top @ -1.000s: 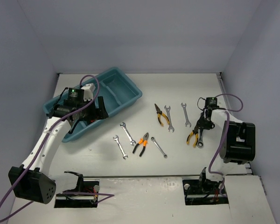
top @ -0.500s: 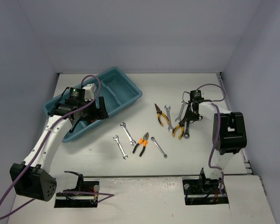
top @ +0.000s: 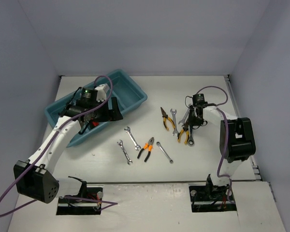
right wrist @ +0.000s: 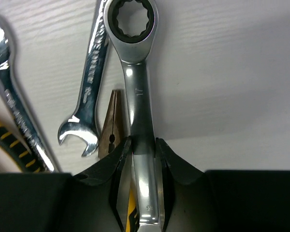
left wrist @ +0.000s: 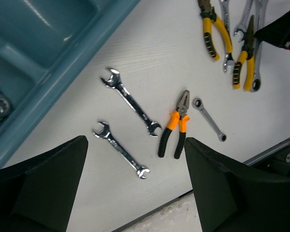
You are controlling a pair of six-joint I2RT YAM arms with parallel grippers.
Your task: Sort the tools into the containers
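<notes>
My right gripper is shut on the shaft of a silver ring wrench, low over the table. Yellow-handled pliers lie right under the wrench; I cannot tell if they are gripped too. In the top view the right gripper is right of centre with the ring wrench and pliers below it. My left gripper is open and empty, near two silver wrenches and orange-handled pliers. The teal tray is at the back left.
A small ring wrench, more yellow pliers and a silver wrench lie mid-table. Two open-end wrenches lie left of the held one. A red-handled tool is in the tray.
My right gripper has moved left toward the other tools, bringing the ring wrench and yellow pliers with it. My left gripper has swung slightly right, still over the tray's edge.
</notes>
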